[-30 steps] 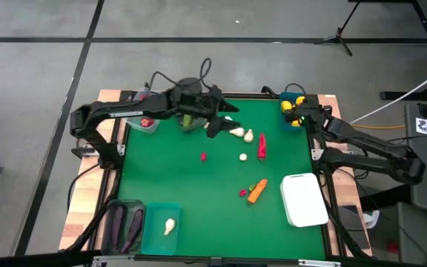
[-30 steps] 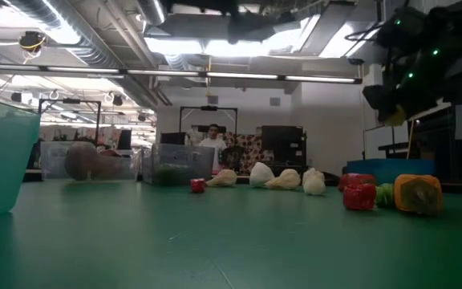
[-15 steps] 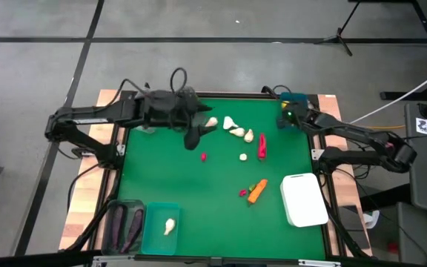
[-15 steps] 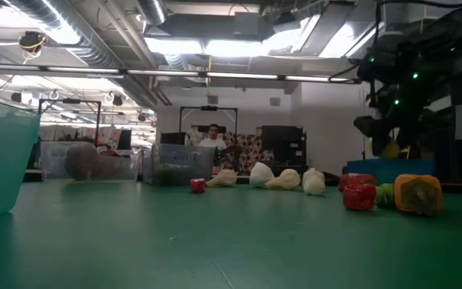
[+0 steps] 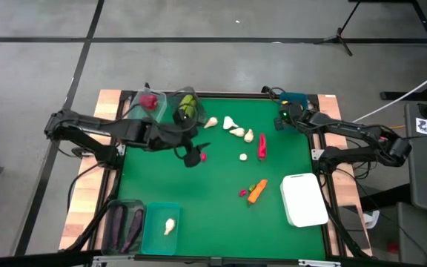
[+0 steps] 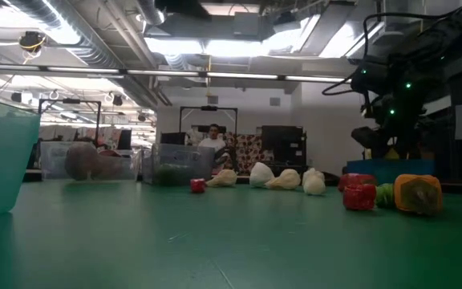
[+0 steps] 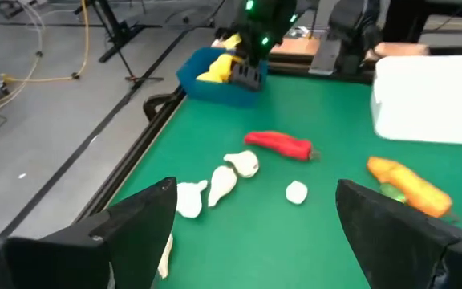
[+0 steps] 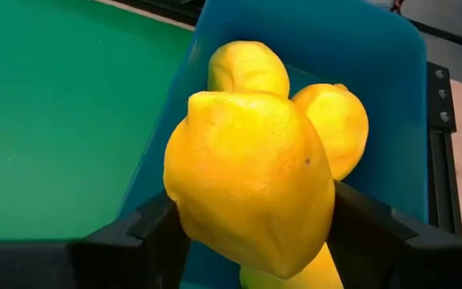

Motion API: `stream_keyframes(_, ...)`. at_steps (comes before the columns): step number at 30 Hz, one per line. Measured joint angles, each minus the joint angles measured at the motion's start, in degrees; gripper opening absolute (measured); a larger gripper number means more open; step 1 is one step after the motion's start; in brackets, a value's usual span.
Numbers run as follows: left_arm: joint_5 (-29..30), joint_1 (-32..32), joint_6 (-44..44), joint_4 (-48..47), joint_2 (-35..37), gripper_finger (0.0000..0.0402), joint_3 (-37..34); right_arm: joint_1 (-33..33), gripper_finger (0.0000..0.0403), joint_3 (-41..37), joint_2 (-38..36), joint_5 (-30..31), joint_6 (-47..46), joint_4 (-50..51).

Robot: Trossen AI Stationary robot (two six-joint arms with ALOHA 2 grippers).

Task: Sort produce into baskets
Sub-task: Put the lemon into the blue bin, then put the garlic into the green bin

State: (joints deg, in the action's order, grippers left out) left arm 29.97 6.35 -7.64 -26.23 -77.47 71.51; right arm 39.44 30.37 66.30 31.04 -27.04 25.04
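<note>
On the green table [image 5: 221, 167], only the wrist view shows the right claw [image 8: 251, 221] pinching a lemon [image 8: 251, 181]; left claw [image 7: 251, 217] spread.

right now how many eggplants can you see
2: one eggplant and a second eggplant side by side in the grey tub beside the teal tub. Others could be hidden.

— Where do the cameras look from?
— One looks straight down on the green table [image 5: 221, 170]. One sits low on it, facing the room.
— And the arm ones?
— Both sit close. Both show the blue tub [image 7: 215, 76], with lemons [image 8: 251, 160].
</note>
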Motion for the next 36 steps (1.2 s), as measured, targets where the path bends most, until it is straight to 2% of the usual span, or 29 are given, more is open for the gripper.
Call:
stream_keyframes(4, 0.14, -0.5, 0.26, 5.39, 0.0, 0.0336, -5.81, 0.0, 0.025, 0.0, 0.0, -1.96, 0.72, 0.05)
stream_keyframes(9, 0.14, -0.87, 0.22, 10.45, 0.0, 0.0336, -11.07, 0.0, 0.03, 0.0, -0.02, -3.34, 2.0, -0.07)
stream_keyframes(13, 0.11, -0.87, 0.19, 11.78, -0.04, 0.0336, -12.29, -0.02, 0.0343, 0.13, -0.2, -2.96, 1.98, 0.13)
stream_keyframes(16, 0.14, -0.87, 0.21, 12.49, -0.04, 0.0336, -12.29, -0.02, 0.0359, 1.65, -0.2, -2.99, 2.06, 0.67)
stream_keyframes(22, 0.12, -1.21, -3.21, 13.93, -0.45, 0.0336, -12.31, -0.04, 0.0358, 6.43, -0.2, -3.64, 3.52, 3.52)
stream_keyframes(26, 0.79, -2.61, -0.42, 19.23, -2.55, 0.0336, -12.31, -0.04, 0.0352, 9.44, -0.2, -3.69, 4.89, 6.53)
stream_keyframes(32, 1.45, -6.79, 1.97, 31.83, -9.8, 0.0336, -12.34, -0.04, 0.0351, 11.42, -0.22, -5.79, 6.14, 10.79)
stream_keyframes(36, 1.42, -9.92, -0.86, 37.0, -15.18, 0.0336, -12.34, -0.04, 0.0351, 11.65, -0.22, -6.22, 6.53, 11.86)
